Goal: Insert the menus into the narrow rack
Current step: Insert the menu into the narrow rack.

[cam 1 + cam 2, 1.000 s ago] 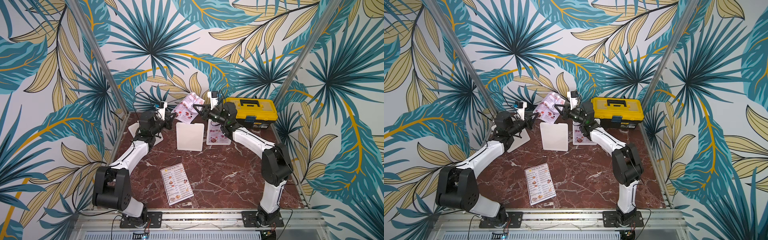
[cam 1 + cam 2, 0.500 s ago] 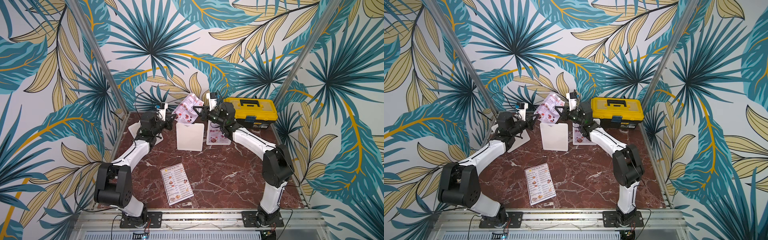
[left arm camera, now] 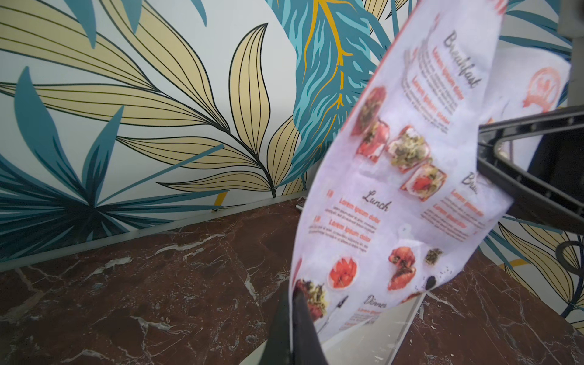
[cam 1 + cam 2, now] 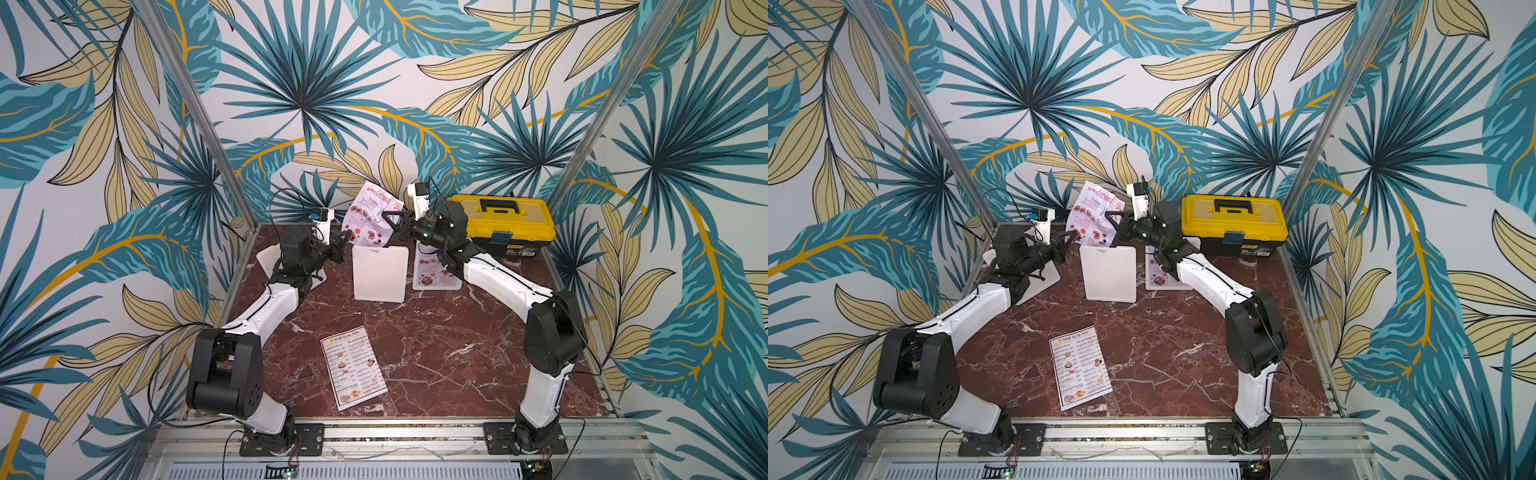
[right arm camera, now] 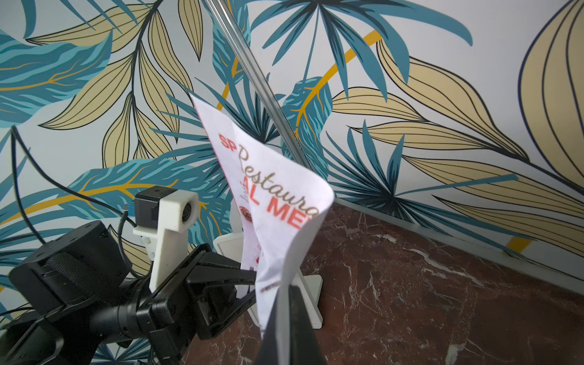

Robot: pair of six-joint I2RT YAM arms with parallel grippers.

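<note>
Red-titled menu (image 4: pixel 371 216), clamped by left gripper (image 4: pixel 346 238) and right gripper (image 4: pixel 387 217), disappears behind rack (image 4: pixel 378 274).

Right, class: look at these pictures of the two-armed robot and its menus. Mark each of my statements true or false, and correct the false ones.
1. The left gripper and the right gripper are both shut on the same red-titled menu, held in the air. True.
2. The DIM SUM INN menu stands in the rack. False: it lies flat on the table, near the front.
3. The toolbox at the back is yellow with a black handle. True.
4. The held menu hangs flat and smooth. False: it is bent and curled between the grippers.
</note>
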